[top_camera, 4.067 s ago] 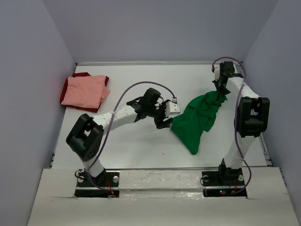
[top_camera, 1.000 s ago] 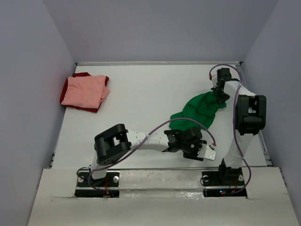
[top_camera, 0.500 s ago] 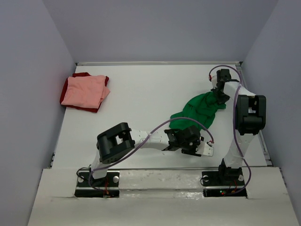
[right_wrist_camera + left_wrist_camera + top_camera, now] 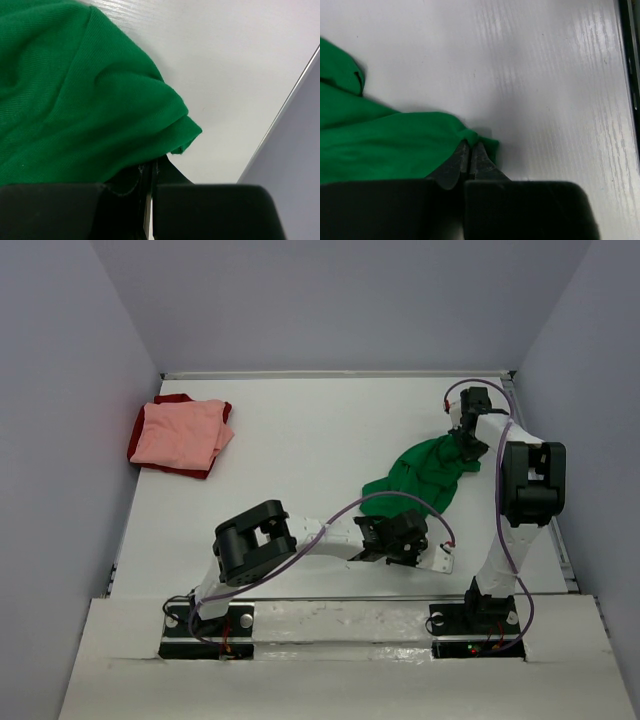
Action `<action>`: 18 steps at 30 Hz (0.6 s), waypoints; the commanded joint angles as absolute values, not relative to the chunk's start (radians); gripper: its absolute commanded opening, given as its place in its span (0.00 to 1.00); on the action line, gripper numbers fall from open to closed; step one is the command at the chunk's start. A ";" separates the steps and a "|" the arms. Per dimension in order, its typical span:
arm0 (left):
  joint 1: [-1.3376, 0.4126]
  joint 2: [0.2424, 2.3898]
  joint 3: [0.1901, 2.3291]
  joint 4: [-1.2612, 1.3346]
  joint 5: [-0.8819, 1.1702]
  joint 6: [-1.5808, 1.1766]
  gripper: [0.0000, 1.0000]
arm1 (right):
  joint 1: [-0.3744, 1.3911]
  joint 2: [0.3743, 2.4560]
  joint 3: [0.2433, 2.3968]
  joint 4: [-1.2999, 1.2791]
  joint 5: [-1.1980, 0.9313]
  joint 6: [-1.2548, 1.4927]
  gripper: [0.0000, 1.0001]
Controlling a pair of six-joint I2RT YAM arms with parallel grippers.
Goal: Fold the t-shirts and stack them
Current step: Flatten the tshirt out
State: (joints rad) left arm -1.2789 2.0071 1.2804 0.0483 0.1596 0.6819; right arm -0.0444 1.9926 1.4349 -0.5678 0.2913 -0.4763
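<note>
The bright green t-shirt [image 4: 422,472] lies crumpled on the right of the table, held at two ends. My left gripper [image 4: 403,524] is low at its near end, shut on a small corner of the cloth [image 4: 479,141]; the fingers [image 4: 455,162] pinch together with green fabric [image 4: 385,145] spreading off to the left. My right gripper [image 4: 467,444] is shut on the shirt's far right corner, and green folds [image 4: 75,100] hang over its fingertips [image 4: 150,167]. A salmon pink t-shirt [image 4: 180,432] rests folded on a dark red t-shirt [image 4: 218,410] at the far left.
The white table [image 4: 300,470] is boxed in by grey walls on three sides. Its front edge rail [image 4: 630,50] runs close to the left gripper, and the side wall [image 4: 295,165] stands just right of the right gripper.
My left gripper was open half a second ago and has shut on the green shirt's near corner, after swinging down from the table's middle. The right gripper keeps its hold.
</note>
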 commanded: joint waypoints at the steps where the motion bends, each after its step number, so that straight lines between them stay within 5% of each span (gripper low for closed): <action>1: -1.279 1.947 1.319 0.041 0.127 0.689 0.00 | -0.043 2.005 1.428 -0.555 0.288 -0.486 0.00; 6: -1.235 1.844 1.327 0.002 0.013 0.696 0.00 | -0.043 1.996 1.425 -0.554 0.282 -0.479 0.00; 18: -0.692 1.471 1.191 0.072 -0.156 0.706 0.00 | -0.043 1.918 1.456 -0.614 0.209 -0.445 0.00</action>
State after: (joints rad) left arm -0.7597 1.6138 1.2541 0.0380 -0.0673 0.6819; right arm -0.0444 1.9938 1.4292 -0.5808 0.2535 -0.4660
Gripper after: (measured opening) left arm 0.019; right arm 0.020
